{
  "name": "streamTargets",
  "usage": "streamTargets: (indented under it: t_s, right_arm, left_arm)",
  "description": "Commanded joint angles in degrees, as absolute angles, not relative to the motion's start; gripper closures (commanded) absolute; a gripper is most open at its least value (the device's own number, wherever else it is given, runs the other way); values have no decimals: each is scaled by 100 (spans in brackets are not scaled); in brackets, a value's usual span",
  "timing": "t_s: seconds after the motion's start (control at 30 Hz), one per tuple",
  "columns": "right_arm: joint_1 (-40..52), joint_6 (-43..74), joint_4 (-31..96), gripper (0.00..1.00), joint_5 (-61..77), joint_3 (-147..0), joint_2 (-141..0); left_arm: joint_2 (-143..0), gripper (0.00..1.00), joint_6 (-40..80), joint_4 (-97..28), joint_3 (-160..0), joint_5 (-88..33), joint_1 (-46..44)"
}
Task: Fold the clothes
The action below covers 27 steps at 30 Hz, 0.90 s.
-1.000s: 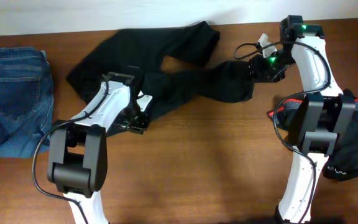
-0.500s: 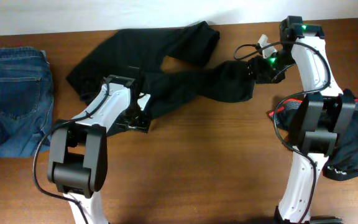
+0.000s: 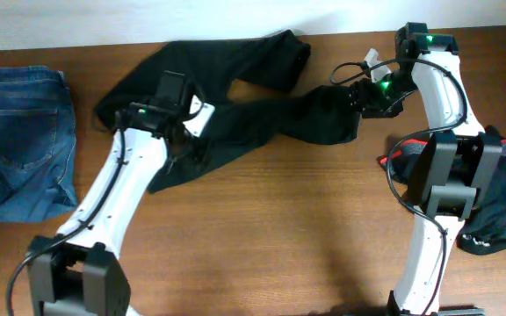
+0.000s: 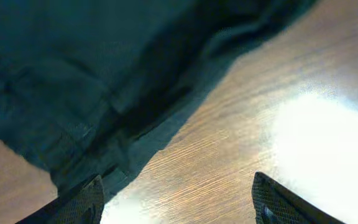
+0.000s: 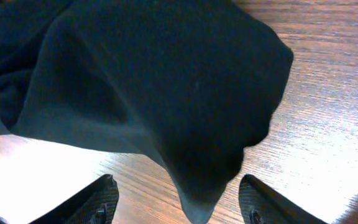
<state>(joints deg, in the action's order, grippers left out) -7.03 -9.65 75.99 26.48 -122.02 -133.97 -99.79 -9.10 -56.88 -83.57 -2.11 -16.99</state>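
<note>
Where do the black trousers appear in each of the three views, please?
Overhead: the black trousers sprawl across the top centre of the table.
Left wrist: the trousers fill the upper left, with bare wood at the lower right.
Right wrist: one bunched end fills the upper middle.
Shared landmark: the brown wooden table, bare beside the cloth's edge in every view.

The work surface is a counter of brown wood, its fine grain running lengthwise, and it fills nearly the whole overhead view. Beyond its far edge a plain white wall shows as a narrow strip, and the junction line is straight. The counter finish is reflective. The left wrist view shows a bright white glare patch on the wood. The right wrist view shows a second bright patch at lower left.
</note>
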Motion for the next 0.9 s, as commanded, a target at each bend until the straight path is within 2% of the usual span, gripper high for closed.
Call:
streamTargets:
  t_s: [0.0,0.23,0.6,0.7,0.73,0.8,0.87]
  right_arm:
    - [-668,-1033,7605,33,2722,-12178,-13288]
    - [-666,-1074,7603,33,2722,-12178,-13288]
    - [-668,-1164,7605,33,2722,-12178,-13288]
    - [-668,-1162,7603,33,2722,-12178,-13288]
    - [-668,-1164,7603,33,2722,-12178,-13288]
    - [-668,-1164,7603,37,2722,-12178,-13288]
    - [-668,-1162,7599,52,2722,-12178,-13288]
  left_arm:
    - [-10165,24,-1914,-5649,-8250,-274,-1879]
    - [-10652,24,-2440,-5527,-8248,-255,-1896]
    - [-11362,25,-2552,-4925,-8248,32,-1896]
    - [-11493,28,-2561,-4947,-8243,27,-1868]
    - [-11537,33,-2558,-4976,-8243,27,-1857]
    - [-11636,51,-2534,-5043,-8243,32,-1852]
    - [-11712,88,-2491,-5127,-8243,30,-1841]
